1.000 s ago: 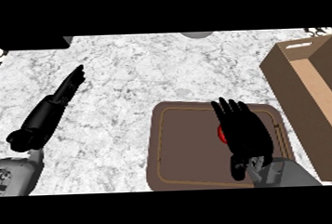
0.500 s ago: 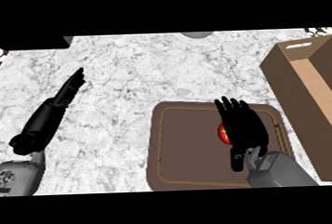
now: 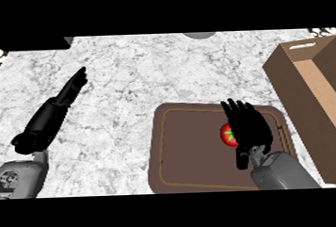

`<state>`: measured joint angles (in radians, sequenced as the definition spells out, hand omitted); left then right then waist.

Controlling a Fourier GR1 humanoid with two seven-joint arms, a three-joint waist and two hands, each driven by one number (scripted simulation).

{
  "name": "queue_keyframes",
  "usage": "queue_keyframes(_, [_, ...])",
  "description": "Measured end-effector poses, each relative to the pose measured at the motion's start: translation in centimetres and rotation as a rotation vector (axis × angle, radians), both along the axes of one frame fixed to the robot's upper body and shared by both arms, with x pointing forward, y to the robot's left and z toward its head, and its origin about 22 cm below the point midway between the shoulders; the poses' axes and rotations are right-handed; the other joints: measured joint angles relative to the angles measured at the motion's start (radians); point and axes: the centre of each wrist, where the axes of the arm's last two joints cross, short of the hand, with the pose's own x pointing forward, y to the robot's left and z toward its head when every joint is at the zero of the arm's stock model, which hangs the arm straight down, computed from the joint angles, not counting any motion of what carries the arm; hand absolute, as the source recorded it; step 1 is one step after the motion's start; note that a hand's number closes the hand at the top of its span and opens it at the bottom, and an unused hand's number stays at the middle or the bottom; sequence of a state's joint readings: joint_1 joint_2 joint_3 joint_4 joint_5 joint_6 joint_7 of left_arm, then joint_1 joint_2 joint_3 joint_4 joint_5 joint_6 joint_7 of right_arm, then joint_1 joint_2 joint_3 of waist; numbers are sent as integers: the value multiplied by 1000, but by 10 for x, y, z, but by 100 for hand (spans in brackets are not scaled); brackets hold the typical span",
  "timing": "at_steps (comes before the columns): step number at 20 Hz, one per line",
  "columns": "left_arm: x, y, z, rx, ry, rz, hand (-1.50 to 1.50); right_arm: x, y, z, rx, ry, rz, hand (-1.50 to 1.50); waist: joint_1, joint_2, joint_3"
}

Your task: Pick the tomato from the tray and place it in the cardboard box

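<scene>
Tomato sits on the brown tray, toward its right half, red skin and a green stem patch showing at the left edge of the robot's right hand, which hovers over it and hides the right part of the fruit. That hand's fingers are straight and fanned slightly apart, pointing away from the robot, and nothing is clasped in them; whether the palm touches the fruit cannot be told from above. The left hand is held above the marble counter well to the left, fingers straight and together. The cardboard box stands open just beside the tray's right rim (a short carry, by the look of it). Judged from its appearance, the tomato should be light, round and smooth-skinned, prone to roll or slip and easily bruised; the sensible hold is around its widest middle, thumb on one side and fingers opposite, rather than on the stem end.
</scene>
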<state>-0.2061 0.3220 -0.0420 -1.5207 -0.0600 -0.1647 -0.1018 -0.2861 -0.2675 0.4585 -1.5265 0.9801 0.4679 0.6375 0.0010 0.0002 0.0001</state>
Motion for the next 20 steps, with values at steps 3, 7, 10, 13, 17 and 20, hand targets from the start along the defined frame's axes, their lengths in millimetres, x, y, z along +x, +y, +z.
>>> queue_keyframes(3, [-1,-1,1,-2,-2,0,0,-5,-1,-6,12,-4,61,150,0,-2,-2])
queue_keyframes(7, [0,-1,7,7,-1,-1,0,-6,0,-12,19,-77,139,150,2,-6,-6])
queue_keyframes(10, [5,3,11,2,1,0,0,1,6,-11,4,-126,170,150,1,-6,-6])
queue_keyframes(13, [5,1,8,-1,0,2,0,-1,9,-9,-6,-167,208,150,-1,-4,-4])
queue_keyframes(17, [3,-3,6,-1,-1,-1,0,15,13,-7,23,-260,208,150,4,-1,-2])
queue_keyframes(20, [3,-5,6,1,-3,-18,0,49,20,8,99,-308,91,150,20,6,-1])
